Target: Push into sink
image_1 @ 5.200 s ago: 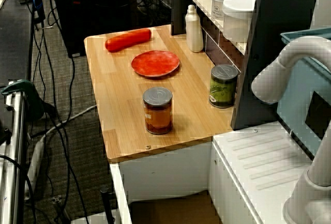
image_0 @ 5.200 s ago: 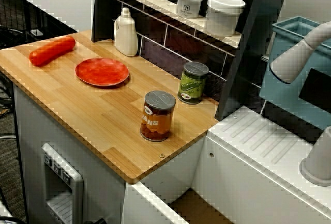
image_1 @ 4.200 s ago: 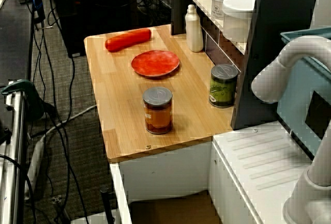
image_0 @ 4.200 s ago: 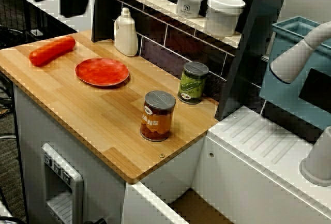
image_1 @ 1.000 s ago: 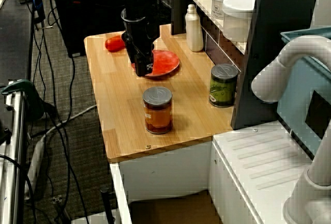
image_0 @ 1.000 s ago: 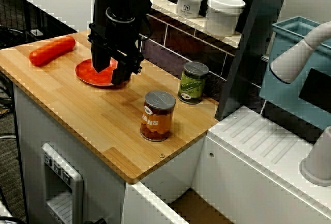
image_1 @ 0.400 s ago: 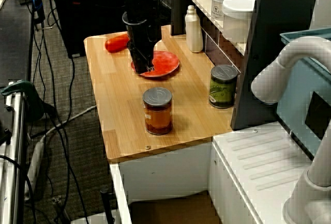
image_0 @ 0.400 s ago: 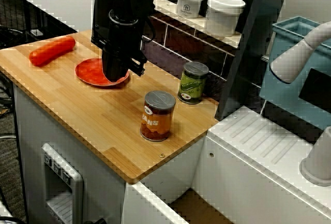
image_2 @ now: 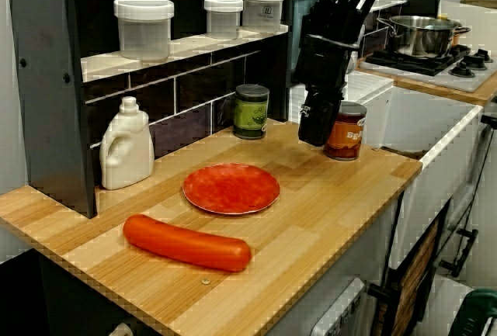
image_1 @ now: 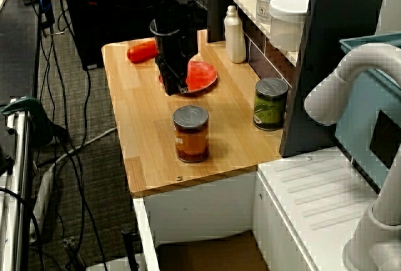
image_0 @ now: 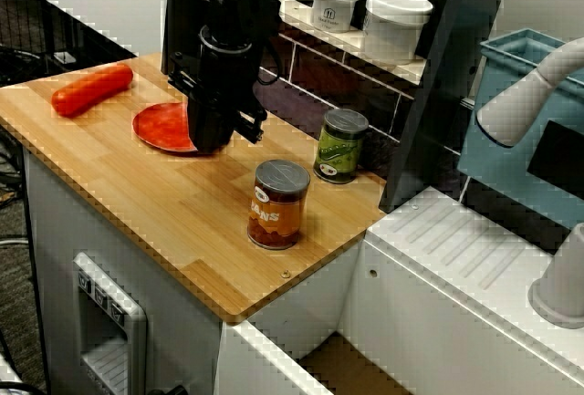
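Sink-end view first: the orange-labelled can is stood upright on the wooden counter, close to the counter's near-right edge. That is the edge above the sink, of which only a strip of brown floor and white wall is seen down there. This can is taken to be the thing to push, since it's the item nearest the drop and the gripper is parked just to its far-left, over the wood between the can and the red plate. A gap of bare wood is seen between gripper and can, so no contact yet.

The pincer is together.

Handling guess: a rigid cylinder with a metal lid, probably light if it's a toy, with a slick label. It's tall for its base, so tipping is to be expected if it's shoved near the lid. Contact is best made low on the side wall, on the face turned away from the sink and square through the middle, otherwise it'll likely be spun off sideways. No grasp should be needed.

The green can is stood well clear by the back wall, to the far right of the orange one, so it shouldn't be clipped.
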Robot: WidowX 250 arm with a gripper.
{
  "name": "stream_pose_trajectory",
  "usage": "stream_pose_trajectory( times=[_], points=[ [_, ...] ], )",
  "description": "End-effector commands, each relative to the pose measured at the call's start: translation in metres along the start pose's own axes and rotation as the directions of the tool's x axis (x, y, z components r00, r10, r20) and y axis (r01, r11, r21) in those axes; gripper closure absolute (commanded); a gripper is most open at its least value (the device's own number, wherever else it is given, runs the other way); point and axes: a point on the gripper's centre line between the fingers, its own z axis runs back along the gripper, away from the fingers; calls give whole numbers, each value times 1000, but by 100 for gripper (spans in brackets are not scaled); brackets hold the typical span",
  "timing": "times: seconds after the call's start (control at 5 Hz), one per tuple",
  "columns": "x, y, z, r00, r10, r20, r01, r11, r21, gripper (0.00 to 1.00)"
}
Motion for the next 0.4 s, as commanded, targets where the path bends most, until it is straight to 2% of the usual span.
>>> stream_pose_trajectory(
  times=[0.0, 0.2],
  points=[
    [-2, -19, 16, 999, -36, 32, 37, 999, -22, 100],
    [-6, -32, 19, 999, -46, 22, 47, 998, -51, 100]
  ],
)
